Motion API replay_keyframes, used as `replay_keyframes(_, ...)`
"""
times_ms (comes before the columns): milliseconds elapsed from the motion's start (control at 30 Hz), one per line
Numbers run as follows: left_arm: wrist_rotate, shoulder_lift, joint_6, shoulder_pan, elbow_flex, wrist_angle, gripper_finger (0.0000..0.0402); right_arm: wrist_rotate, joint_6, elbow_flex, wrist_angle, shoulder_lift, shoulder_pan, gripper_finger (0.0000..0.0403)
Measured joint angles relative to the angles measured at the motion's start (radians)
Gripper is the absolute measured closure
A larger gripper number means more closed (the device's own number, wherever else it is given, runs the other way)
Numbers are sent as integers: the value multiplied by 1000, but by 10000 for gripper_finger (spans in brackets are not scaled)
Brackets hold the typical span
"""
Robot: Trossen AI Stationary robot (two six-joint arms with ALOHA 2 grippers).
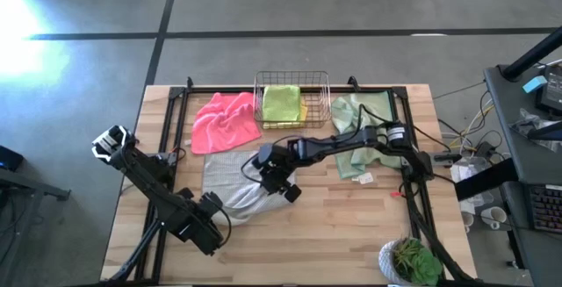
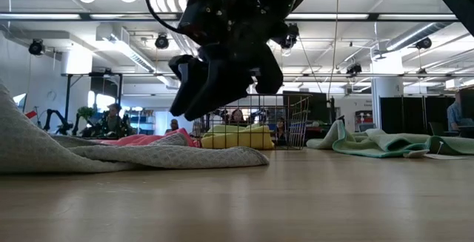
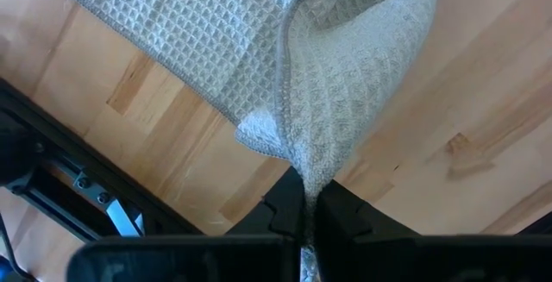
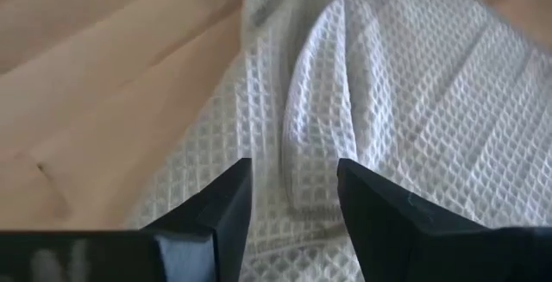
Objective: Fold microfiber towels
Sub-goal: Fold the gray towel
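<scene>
Across the pale wooden surface (image 1: pixel 334 226), seen from above, a black frame runs along the sides and far edge, a small potted plant (image 1: pixel 411 261) sits at the near right corner, and grey concrete floor surrounds it with a cluttered desk at the right; the low view looks past the cloths into a large open workshop with ceiling lights, ducts and a few seated people far back. At the far edge stands the copper wire basket (image 1: pixel 292 81) holding the lime green towel (image 1: pixel 281 103) on top of the yellow towel (image 1: pixel 303 110); the hot pink towel (image 1: pixel 225 122) lies crumpled just left of it and the pale sage green towel (image 1: pixel 356 129) lies spread to its right, partly under the right arm. The light grey towel (image 1: pixel 233 182) lies rumpled near the middle of the surface, between the two grippers. The left gripper (image 3: pixel 309 222), at the end of an arm slanting in from the left edge, holds the towel's near corner up off the table with its fingers together, clamped on a gathered fold of the grey waffle cloth; the right gripper (image 4: pixel 293 197) reaches in from the right, hovering just above the towel's right side with its fingers (image 4: pixel 220 209) apart and nothing between them.
</scene>
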Motion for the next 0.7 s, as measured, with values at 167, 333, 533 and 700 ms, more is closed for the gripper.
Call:
replay_keyframes(167,-3,0,3,5,0,0,401,26,11,-1,27,49,0,243)
replay_keyframes(333,-3,0,2,8,-1,0,401,57,-2,-1,44,61,4,244)
replay_keyframes(533,-3,0,3,8,-3,0,401,157,-14,-1,60,62,4,255)
replay_keyframes(700,-4,0,4,8,-11,1,401,158,-31,-1,64,62,4,265)
